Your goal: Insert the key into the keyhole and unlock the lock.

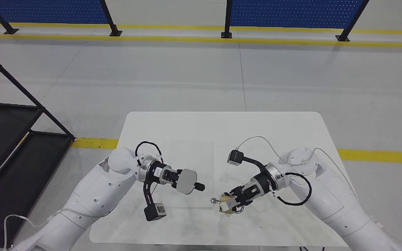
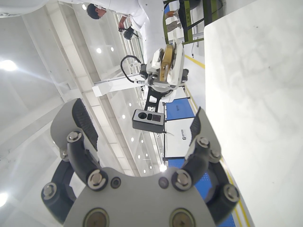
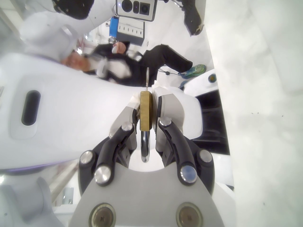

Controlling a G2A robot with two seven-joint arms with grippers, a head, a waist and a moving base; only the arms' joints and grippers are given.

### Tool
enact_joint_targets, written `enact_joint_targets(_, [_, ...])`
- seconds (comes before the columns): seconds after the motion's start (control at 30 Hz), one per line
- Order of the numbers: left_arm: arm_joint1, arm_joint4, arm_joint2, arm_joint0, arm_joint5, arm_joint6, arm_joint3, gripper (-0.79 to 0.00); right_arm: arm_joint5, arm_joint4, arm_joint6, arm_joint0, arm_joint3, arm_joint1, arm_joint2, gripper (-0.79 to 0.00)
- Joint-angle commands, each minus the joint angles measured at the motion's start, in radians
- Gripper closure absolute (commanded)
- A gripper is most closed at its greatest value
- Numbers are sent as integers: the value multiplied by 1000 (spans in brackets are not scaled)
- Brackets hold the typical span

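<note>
A brass padlock [image 3: 144, 111] is clamped between the fingers of my right gripper [image 3: 145, 100], which is shut on it. Its steel shackle [image 3: 144, 147] points back toward the wrist. A thin metal key [image 3: 147, 79] sticks out of the lock's far end. From above, the padlock [image 1: 228, 202] hangs over the table's front middle, and the key [image 1: 215, 201] points at my left gripper [image 1: 200, 186]. That left gripper [image 2: 139, 108] stands open with nothing in it, a short gap from the key. It faces the padlock [image 2: 165, 62] held by the right gripper [image 2: 167, 72].
The white table [image 1: 282, 138] is bare around both arms. A black rack [image 1: 25, 150] stands on the floor off the table's left side. Blue barriers [image 1: 289, 12] and yellow floor lines [image 1: 188, 39] lie far behind.
</note>
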Motion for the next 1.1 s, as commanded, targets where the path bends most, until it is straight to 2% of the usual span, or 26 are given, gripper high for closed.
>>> enact_joint_targets(0.0, [4, -11, -14, 12, -17, 8, 1, -785, 0, 0, 0, 0, 0, 0, 0, 0])
enact_joint_targets(0.27, [20, -37, -67, 52, -59, 52, -9, -785, 0, 0, 0, 0, 0, 0, 0, 0])
enact_joint_targets(0.47, [21, -33, -69, 52, -58, 54, -12, -785, 30, -90, -45, 36, -7, -3, 4, 0])
enact_joint_targets(0.83, [21, -33, -69, 52, -58, 54, -12, -785, 18, -55, -4, 173, 148, -51, -60, 0])
enact_joint_targets(1.07, [21, -33, -69, 52, -58, 54, -12, -785, 3, 22, 0, 198, 232, -79, -90, 0])
